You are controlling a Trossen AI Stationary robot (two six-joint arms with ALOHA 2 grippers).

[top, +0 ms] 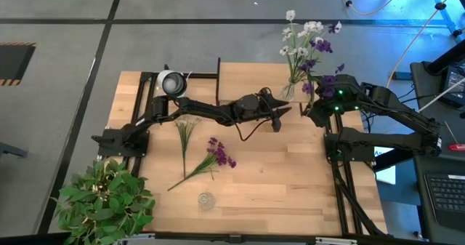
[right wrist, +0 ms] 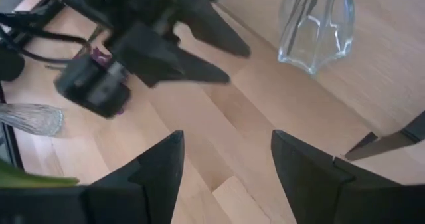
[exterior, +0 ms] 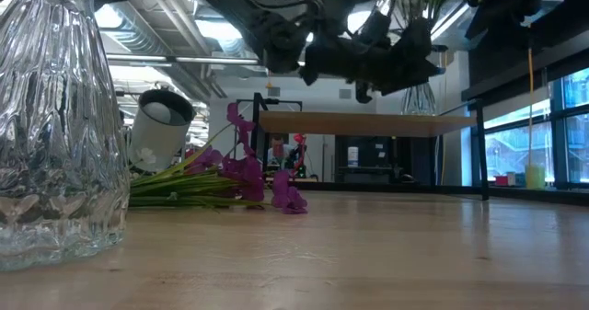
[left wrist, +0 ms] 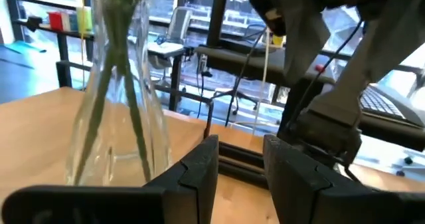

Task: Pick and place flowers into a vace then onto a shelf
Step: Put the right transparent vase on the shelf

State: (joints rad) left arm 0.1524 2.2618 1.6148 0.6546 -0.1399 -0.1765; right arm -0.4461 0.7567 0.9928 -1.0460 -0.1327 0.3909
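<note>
A clear glass vase (top: 290,91) holding white and purple flowers (top: 306,43) stands by its base on the shelf (top: 243,78) at the table's far side. Its stems show in the left wrist view, inside the vase (left wrist: 116,98). My left gripper (top: 285,114) hovers level just off the shelf's near edge, beside the vase, open with nothing between its fingers (left wrist: 240,174). My right gripper (top: 318,108) hangs open to the right of the vase, tilted down, also holding nothing (right wrist: 226,164). More flowers (top: 218,155) and thin green stems (top: 184,132) lie flat on the table.
A second, empty glass vase (top: 207,199) stands near the table's near edge and fills the left of the low view (exterior: 55,126). A bushy potted plant (top: 105,201) sits at the near left corner. A white cylinder (top: 172,83) stands left of the shelf.
</note>
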